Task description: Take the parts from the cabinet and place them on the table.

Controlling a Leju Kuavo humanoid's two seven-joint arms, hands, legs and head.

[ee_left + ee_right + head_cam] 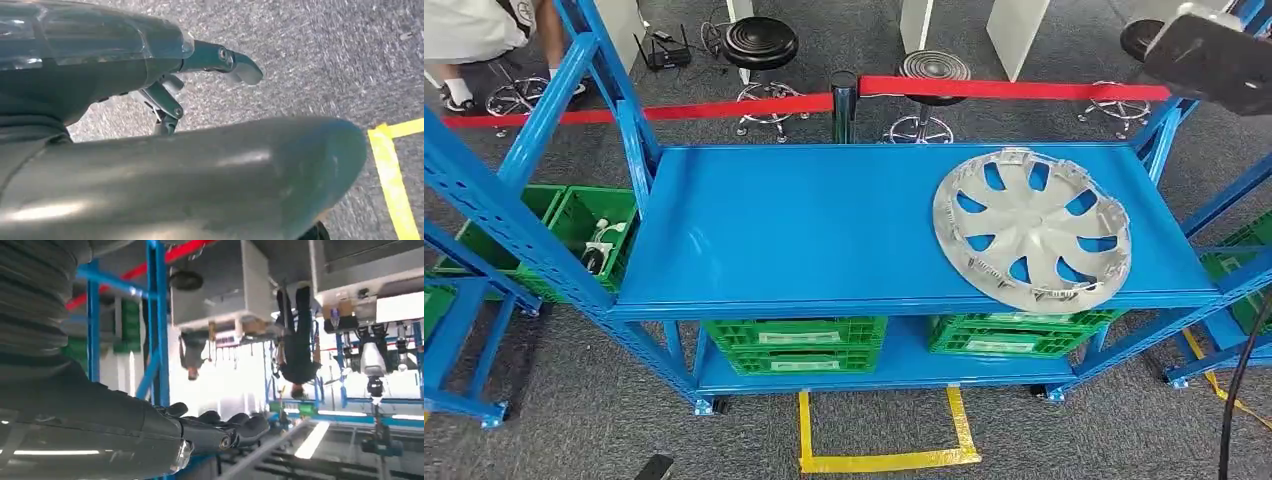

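Setting: we face a blue shelf rack on grey carpet.
Part: silver hubcap lies flat, right of centre.
Nearer: our right hand, fingers straight, holding nothing.
Left hand: hanging floorward, fingers apart, holding nothing.

- Grey short-pile carpet floor, covering the whole area.
- Yellow tape floor marking, an open rectangle in front of the rack.
- Blue steel shelving rack with flat top shelf; further blue uprights to either side.
- Green slotted plastic crates on the lower shelf and at the left.
- Red barrier belt on a dark post.
- Black round swivel stools on chrome bases, behind the belt.
- White panels at the far side.
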